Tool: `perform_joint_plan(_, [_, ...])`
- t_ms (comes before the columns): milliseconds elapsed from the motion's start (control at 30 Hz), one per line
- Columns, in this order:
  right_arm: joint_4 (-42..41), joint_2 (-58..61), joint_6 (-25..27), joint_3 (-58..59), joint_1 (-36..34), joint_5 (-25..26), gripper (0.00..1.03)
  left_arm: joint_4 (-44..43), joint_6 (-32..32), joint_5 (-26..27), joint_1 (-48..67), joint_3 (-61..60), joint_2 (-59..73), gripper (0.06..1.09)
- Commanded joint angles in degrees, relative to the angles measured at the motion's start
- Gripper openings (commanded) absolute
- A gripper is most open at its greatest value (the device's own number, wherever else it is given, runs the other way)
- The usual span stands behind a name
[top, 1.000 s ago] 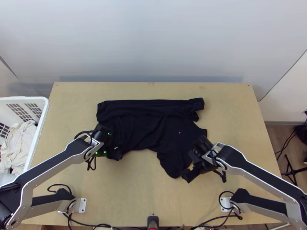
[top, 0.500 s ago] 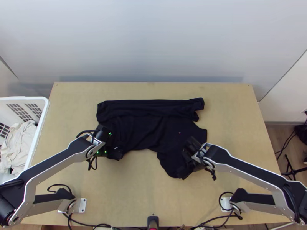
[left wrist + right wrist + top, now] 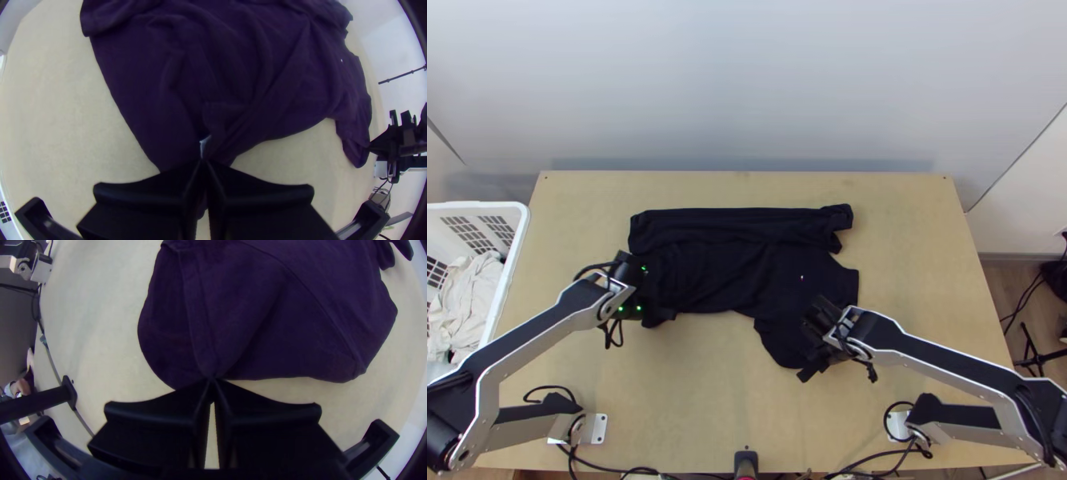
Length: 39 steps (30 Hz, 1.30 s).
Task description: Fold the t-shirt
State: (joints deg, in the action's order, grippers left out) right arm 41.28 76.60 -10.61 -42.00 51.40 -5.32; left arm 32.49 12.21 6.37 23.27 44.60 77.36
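Note:
The dark t-shirt [image 3: 747,272] lies spread across the middle of the table, its far part in a long folded strip and a sleeve pointing toward the near edge at right. At the shirt's near left corner is my left gripper [image 3: 655,308]; in the left wrist view the left gripper [image 3: 203,162] is shut on gathered cloth beside a small white label. My right gripper [image 3: 811,348] is over the near right sleeve, and in the right wrist view the right gripper [image 3: 212,381] has its tips shut on a folded-up bit of the sleeve's edge.
A white basket [image 3: 513,256] with light cloth [image 3: 467,300] in it stands at the table's left side. Bare wood [image 3: 707,384] lies between the arms in front of the shirt. Cables [image 3: 619,470] run along the near edge.
My right gripper has moved down onto the sleeve. The left gripper has shifted slightly left, and the shirt's near left corner has moved with it.

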Motion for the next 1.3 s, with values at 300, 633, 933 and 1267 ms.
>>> perform_joint_plan(300, [9.61, -12.79, 5.95, 2.80, -7.54, 0.66, 0.03, 9.26, -1.66, 3.30, -5.78, -1.18, -11.80, 0.19])
perform_joint_plan(633, [15.41, -16.22, 15.88, 0.51, -15.71, 1.19, 0.03, 13.48, -8.16, 3.56, -14.48, -5.22, -18.30, 0.19])
perform_joint_plan(933, [20.25, -18.06, 23.71, -1.42, -21.51, 2.16, 0.03, 14.36, -11.77, 3.82, -20.28, -5.40, -18.48, 0.21])
perform_joint_plan(1267, [23.06, -19.64, 27.31, -3.71, -25.38, 1.63, 0.03, 13.21, -8.43, 4.97, -17.29, -4.17, -17.07, 0.21])
